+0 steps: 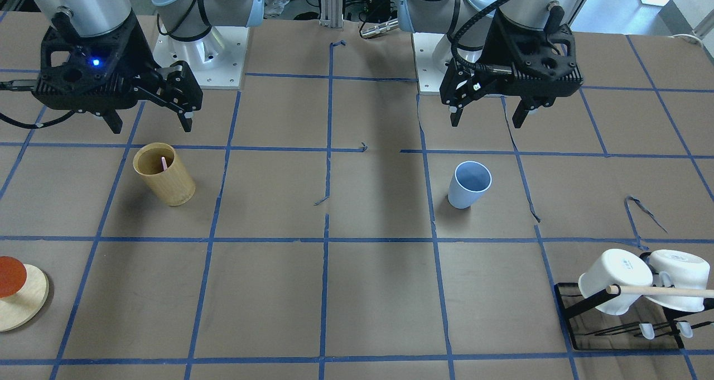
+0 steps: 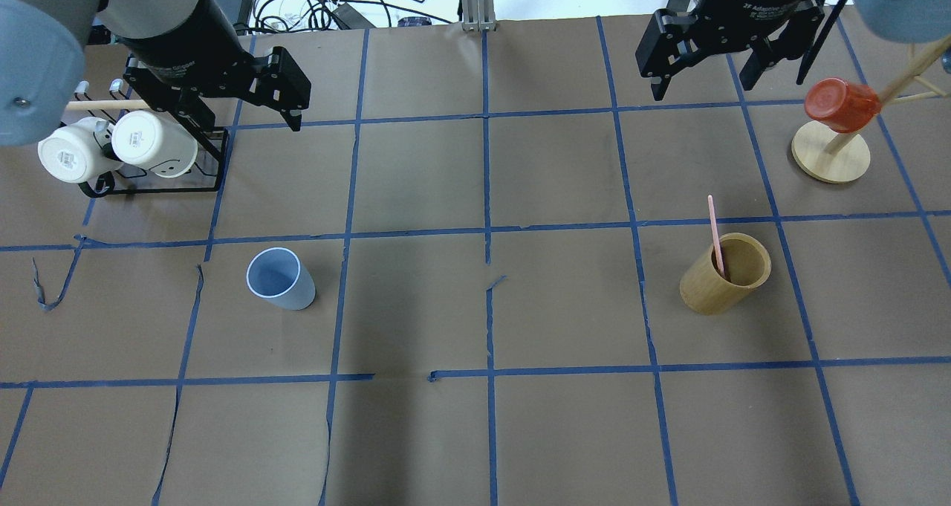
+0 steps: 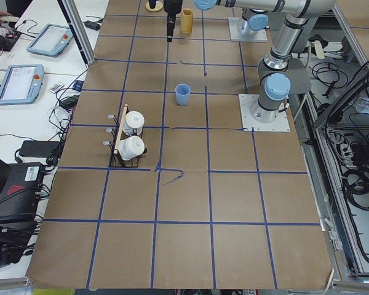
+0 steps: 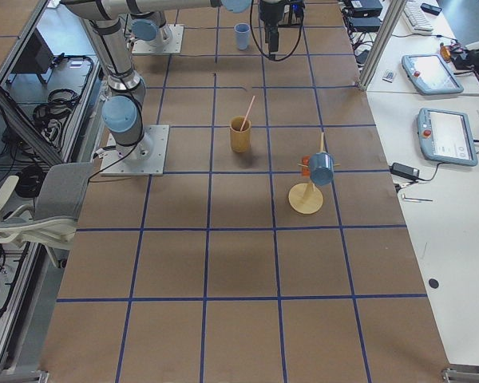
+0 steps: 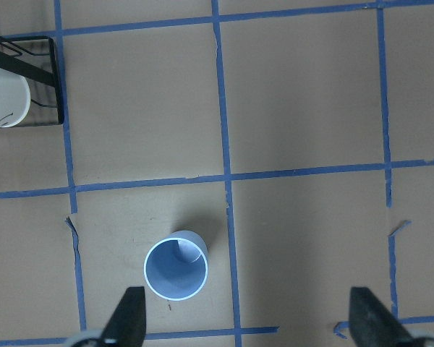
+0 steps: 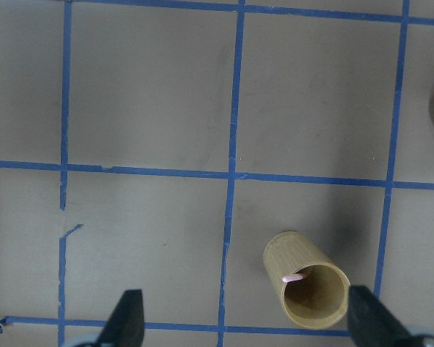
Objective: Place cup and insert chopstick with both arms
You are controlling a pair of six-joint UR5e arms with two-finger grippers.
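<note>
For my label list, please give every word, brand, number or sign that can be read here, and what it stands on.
"2F Adaptive": on the black body of the right end effector, in the overhead view; the next word is blurred.
Dark print on the base of the round white ceramic mug: too small to read.
Nothing else is legible.

Table (image 2: 565, 432): covered in brown paper, crossed by a grid of blue tape (image 2: 488, 194).
Cup (image 2: 281, 279): pale blue, lighter at the rim.
Holder (image 2: 724, 274): tan bamboo, shaded darker inside.
Chopstick (image 2: 715, 231): pink.
Mugs (image 2: 152, 142): white; thin black lines are seen on one.
Rack (image 2: 222, 160): black wire.
Red cup (image 2: 842, 105): red-orange.
Stand (image 2: 830, 153): pale wood.
Left gripper (image 1: 486, 120), right gripper (image 1: 150, 126): black; a blue light is shown on the right mount.
Arms (image 1: 83, 6): silver, capped in light blue.
</note>
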